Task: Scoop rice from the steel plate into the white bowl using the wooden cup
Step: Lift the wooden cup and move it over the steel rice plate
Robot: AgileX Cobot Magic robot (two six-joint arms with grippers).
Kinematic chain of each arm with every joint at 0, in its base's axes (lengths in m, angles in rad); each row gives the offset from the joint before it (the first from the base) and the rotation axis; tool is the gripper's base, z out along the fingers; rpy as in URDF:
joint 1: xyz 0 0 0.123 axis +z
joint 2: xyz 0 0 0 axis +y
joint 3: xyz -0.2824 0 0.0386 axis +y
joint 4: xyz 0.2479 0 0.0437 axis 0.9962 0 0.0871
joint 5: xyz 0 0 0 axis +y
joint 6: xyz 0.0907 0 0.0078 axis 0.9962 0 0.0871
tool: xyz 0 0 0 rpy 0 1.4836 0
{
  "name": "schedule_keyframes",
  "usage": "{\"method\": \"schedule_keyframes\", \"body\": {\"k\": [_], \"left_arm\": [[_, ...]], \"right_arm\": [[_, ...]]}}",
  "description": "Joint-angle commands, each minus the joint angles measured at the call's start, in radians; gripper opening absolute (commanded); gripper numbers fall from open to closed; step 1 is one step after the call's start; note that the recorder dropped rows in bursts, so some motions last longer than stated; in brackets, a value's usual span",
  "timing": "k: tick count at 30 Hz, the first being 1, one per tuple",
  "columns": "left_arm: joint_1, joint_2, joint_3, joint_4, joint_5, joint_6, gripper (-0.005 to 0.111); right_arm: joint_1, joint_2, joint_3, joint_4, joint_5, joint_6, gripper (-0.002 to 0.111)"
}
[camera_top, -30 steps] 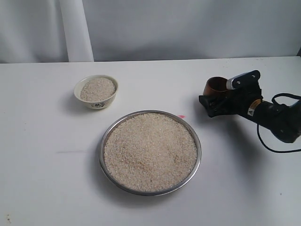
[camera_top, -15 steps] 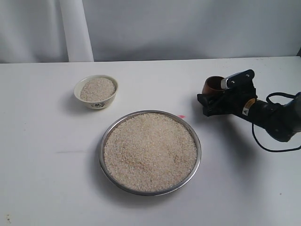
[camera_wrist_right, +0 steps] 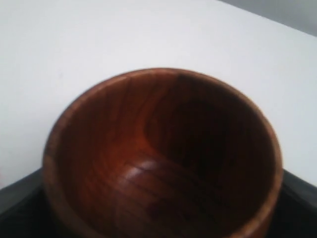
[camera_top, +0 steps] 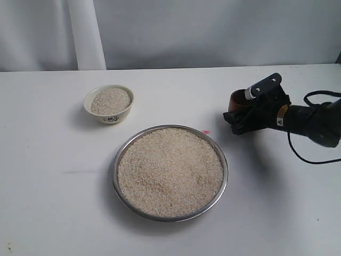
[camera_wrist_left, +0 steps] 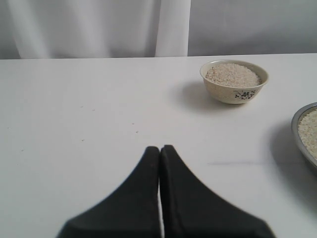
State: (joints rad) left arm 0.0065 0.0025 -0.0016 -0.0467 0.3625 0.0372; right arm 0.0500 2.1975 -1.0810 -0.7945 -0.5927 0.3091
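Where the rice lies heaped, it fills the steel plate almost to the rim, a broad pale bed in the middle of the white table. More of the same grain fills the white bowl, which stands apart from the plate, farther back and to the left in the exterior view, with its dark printed mark facing the camera. The wooden cup is on the far right side, well clear of the plate's rim and far from the bowl. The right gripper is clamped on it, one black finger on each side of its lower wall, and the arm reaches in from the right edge with a black cable looping beside it. The right wrist view looks at a slant into the cup: bare reddish-brown wood, darker toward one side, with black finger parts showing at both lower corners. Whether the cup rests on the table or hangs just above it cannot be told, though its mouth faces roughly upward. A small pink mark sits on the table just beyond the plate's rim, between plate and cup. The left gripper has its two black fingers pressed together with nothing between them, well above bare table. From its wrist view the bowl stands ahead, and an edge of the plate shows at the side.
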Motion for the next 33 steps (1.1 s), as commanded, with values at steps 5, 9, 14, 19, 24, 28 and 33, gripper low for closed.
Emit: {"method": "schedule_keyframes", "body": {"k": [5, 9, 14, 19, 24, 28, 33], "left_arm": [[-0.006, -0.003, 0.002, 0.000, -0.016, -0.003, 0.000], [-0.006, -0.003, 0.002, 0.000, -0.016, 0.000, 0.000], [-0.006, -0.003, 0.002, 0.000, -0.016, 0.000, 0.000], [-0.006, -0.003, 0.002, 0.000, -0.016, -0.003, 0.000], [-0.006, -0.003, 0.002, 0.000, -0.016, -0.003, 0.000], [-0.006, -0.003, 0.002, 0.000, -0.016, -0.003, 0.000], [-0.006, -0.003, 0.002, 0.000, -0.016, 0.000, 0.000]], "right_arm": [[0.003, -0.244, -0.003, -0.306, 0.168, 0.285, 0.000], [0.058, -0.351, -0.003, -0.332, 0.265, 0.326, 0.000], [0.221, -0.449, -0.003, -0.456, 0.536, 0.313, 0.000], [0.401, -0.488, -0.003, -0.529, 0.819, 0.226, 0.000], [0.537, -0.490, -0.003, -0.528, 1.006, 0.084, 0.000], [0.612, -0.490, -0.003, -0.528, 1.114, -0.013, 0.000], [0.673, -0.482, -0.003, -0.528, 1.265, -0.133, 0.000]]}}
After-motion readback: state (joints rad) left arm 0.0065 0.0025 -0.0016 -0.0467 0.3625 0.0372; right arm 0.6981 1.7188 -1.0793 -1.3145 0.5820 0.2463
